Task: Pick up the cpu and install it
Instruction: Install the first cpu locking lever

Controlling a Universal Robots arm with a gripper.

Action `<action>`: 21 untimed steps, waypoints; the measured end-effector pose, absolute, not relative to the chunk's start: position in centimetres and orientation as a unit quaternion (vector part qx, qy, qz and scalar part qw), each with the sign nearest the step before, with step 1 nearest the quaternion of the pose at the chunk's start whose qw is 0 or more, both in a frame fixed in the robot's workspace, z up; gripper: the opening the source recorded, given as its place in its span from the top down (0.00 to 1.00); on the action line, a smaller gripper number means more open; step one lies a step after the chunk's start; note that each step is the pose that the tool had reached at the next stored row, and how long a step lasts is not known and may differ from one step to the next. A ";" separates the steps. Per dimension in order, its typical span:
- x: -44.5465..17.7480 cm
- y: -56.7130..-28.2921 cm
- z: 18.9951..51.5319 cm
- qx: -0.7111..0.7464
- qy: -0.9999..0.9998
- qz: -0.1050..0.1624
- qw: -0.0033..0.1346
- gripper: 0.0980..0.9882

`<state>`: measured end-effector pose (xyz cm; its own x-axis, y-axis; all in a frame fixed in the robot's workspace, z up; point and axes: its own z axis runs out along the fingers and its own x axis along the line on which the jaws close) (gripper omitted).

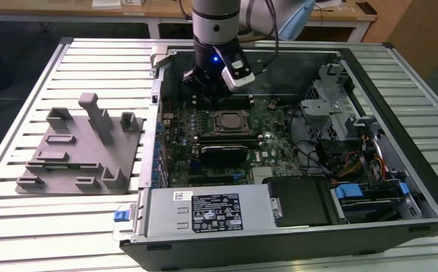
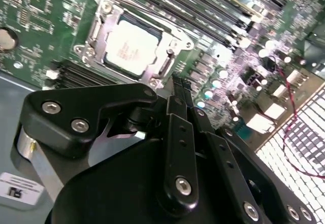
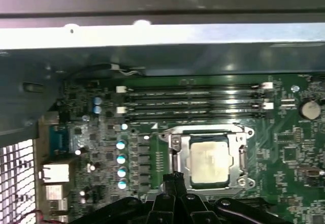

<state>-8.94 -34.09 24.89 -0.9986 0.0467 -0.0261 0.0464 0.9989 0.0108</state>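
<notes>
**Jaws together and empty; cpu seated in its socket**

My gripper (image 1: 207,79) hangs inside the open computer case (image 1: 294,246), above the far part of the motherboard (image 1: 275,122). The jaws are pressed together with nothing between them. In both wrist views the two thin black fingers (image 2: 177,99) meet at the tips.

The cpu (image 1: 227,121) lies flat in the socket near the middle of the board. Its silver top faces up and a metal socket frame (image 2: 96,28) surrounds it. In the first wrist view the cpu (image 3: 209,159) sits just beside my closed tips (image 3: 175,176), which point at a corner of the frame. In the second wrist view the chip (image 2: 130,46) lies a little beyond the tips, and I see a gap between us. I cannot tell whether the tips touch the frame.

The memory slots (image 3: 193,104) run in dark rows along one side of the socket. A row of pale round capacitors (image 3: 121,158) stands on another side.

In the exterior view a silver power supply (image 1: 203,209) fills the near end of the case. A metal drive cage (image 1: 332,107) and bundled coloured cables (image 1: 354,164) occupy the exterior view's right.

The case rests on a slatted metal table (image 1: 22,226). On the exterior view's left, beside the case, sits a grey fixture plate (image 1: 67,164) with upright posts. Pale wooden desks (image 1: 128,11) stand behind the table, over a dark floor.
</notes>
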 end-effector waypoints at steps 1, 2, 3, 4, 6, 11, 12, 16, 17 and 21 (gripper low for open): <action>-9.1 -34.1 24.9 0.023 1.000 0.005 0.013 0.99; -9.3 -34.1 24.9 0.023 1.000 0.005 0.013 0.99; -9.5 -34.1 24.9 0.023 1.000 0.005 0.013 0.99; -9.7 -34.1 24.9 0.023 1.000 0.005 0.013 0.99; -10.0 -34.1 24.9 0.023 1.000 0.005 0.013 0.99; -11.0 -34.1 24.8 0.023 1.000 0.005 0.013 0.99; -11.2 -34.1 24.8 0.023 1.000 0.005 0.013 0.99; -11.2 -34.1 24.8 0.023 1.000 0.006 0.013 0.99; -11.2 -34.1 24.8 0.023 1.000 0.009 0.013 0.99; -11.3 -34.1 24.8 0.024 0.999 0.030 0.013 0.99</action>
<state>-11.30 -34.09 24.76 -0.9986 0.0482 -0.0238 0.0466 0.9970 0.0611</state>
